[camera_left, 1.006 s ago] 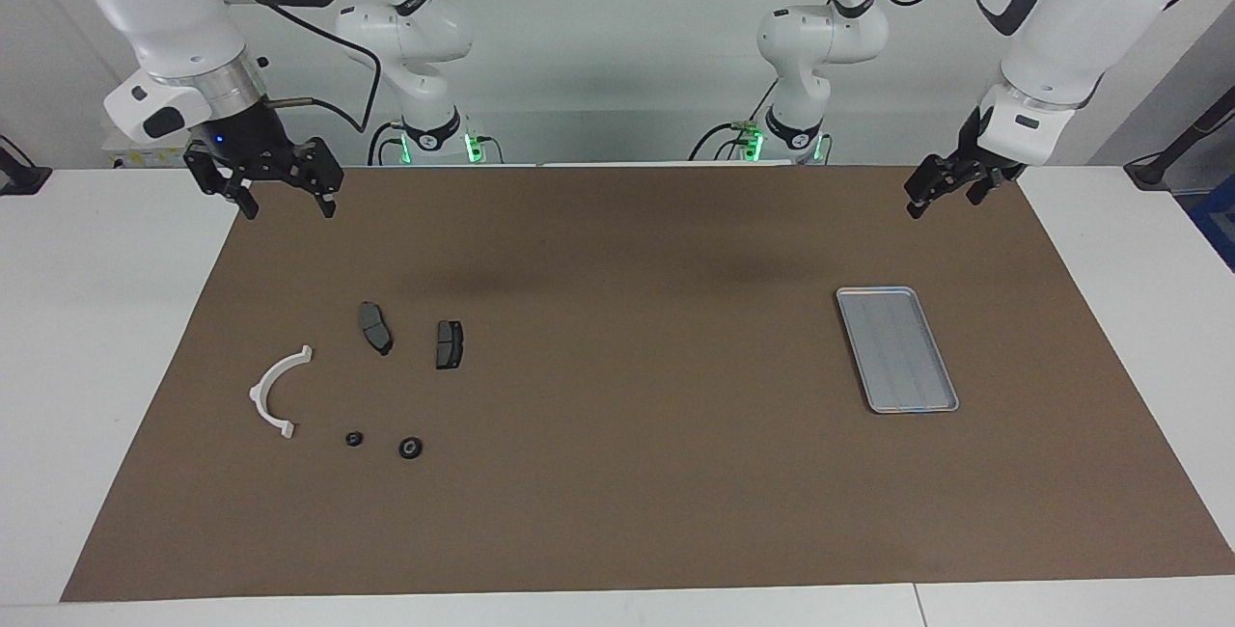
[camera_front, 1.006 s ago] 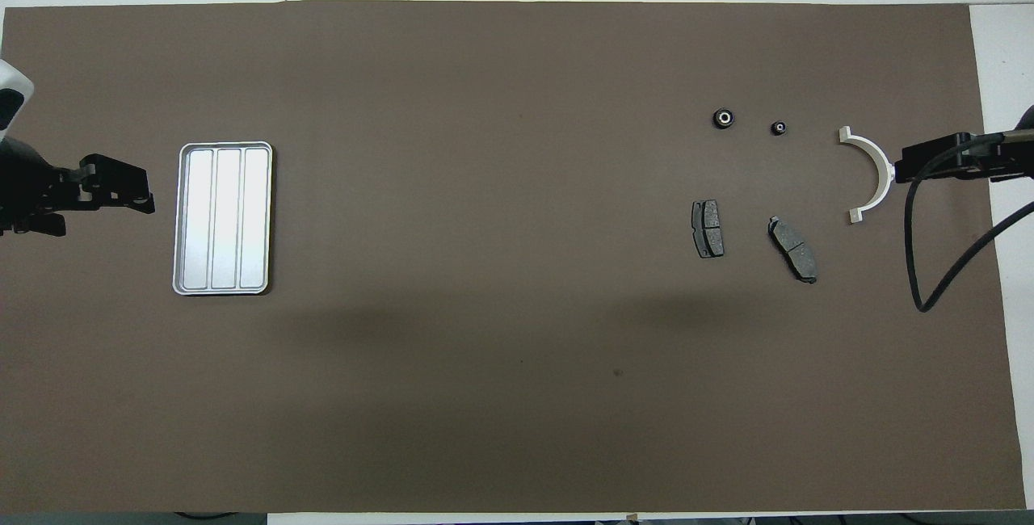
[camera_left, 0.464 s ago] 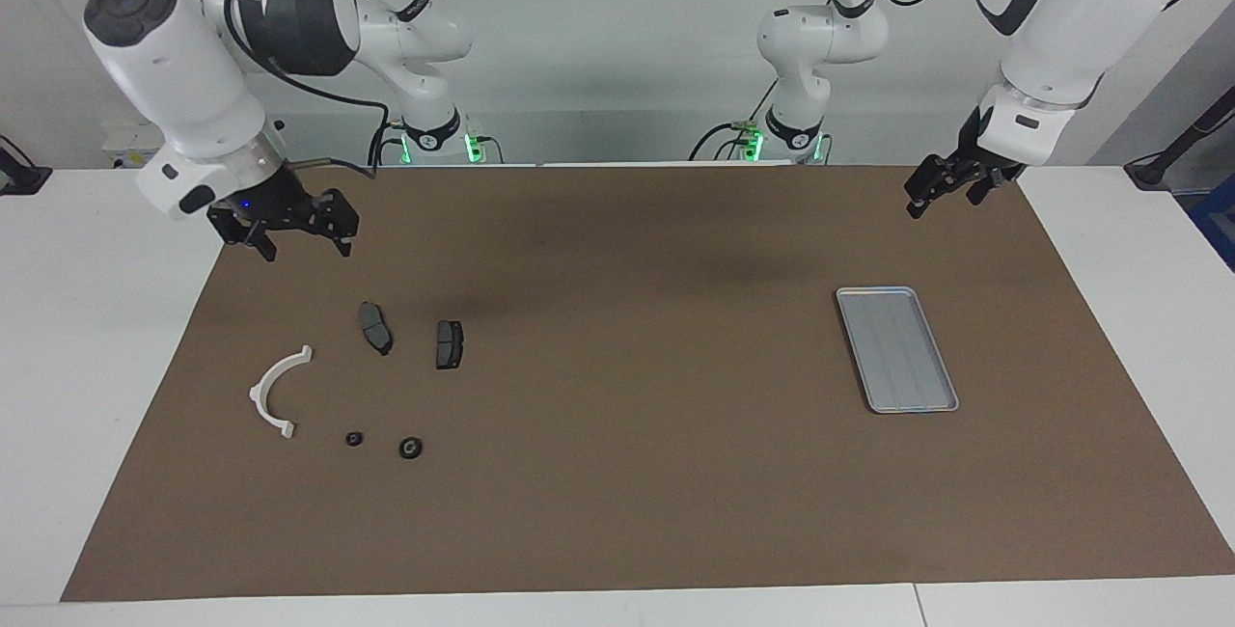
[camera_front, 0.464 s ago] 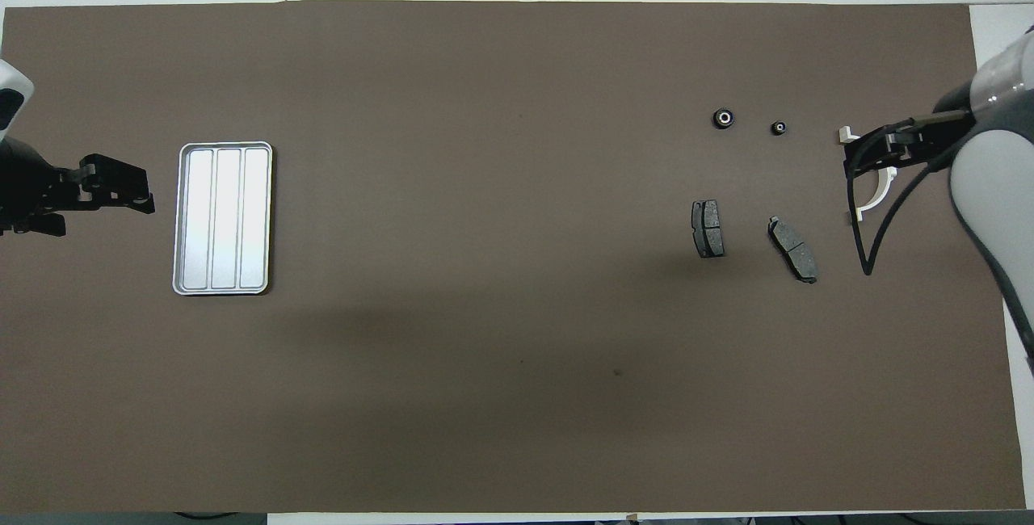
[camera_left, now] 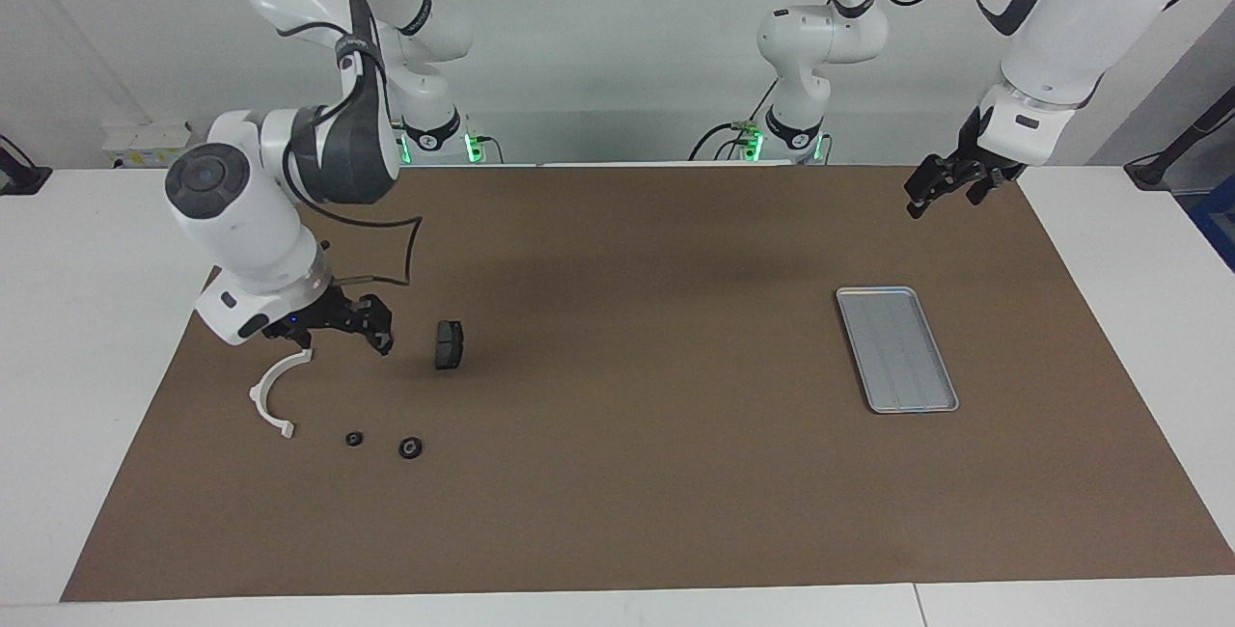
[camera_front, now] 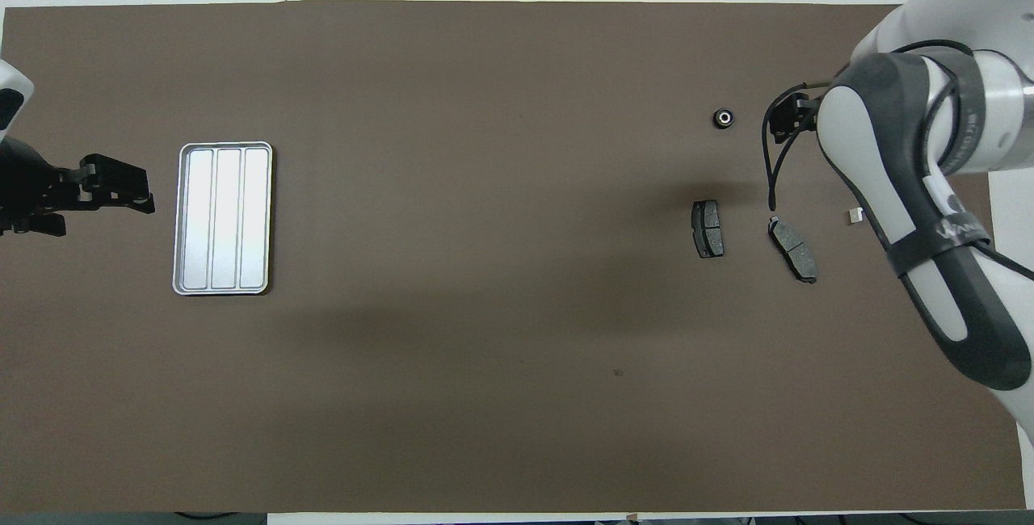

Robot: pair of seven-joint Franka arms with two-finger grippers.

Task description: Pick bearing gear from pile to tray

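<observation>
We judge the two gears, the larger (camera_left: 410, 449) and the smaller (camera_left: 354, 439), as light, stiff and a bit slick, likely to roll or skid, so we'd pinch one across its outer rim from straight above; they lie near the worktop edge away from the robots, at the right arm's end, beside the bracket (camera_left: 270, 395) and farther out than the pad (camera_left: 449, 344). The tray (camera_left: 897, 349) at the left arm's end holds nothing. The right claw (camera_left: 338, 333), released, hangs over the pile; the left claw (camera_left: 941, 185), released too, waits over the short worktop edge at its own end.
</observation>
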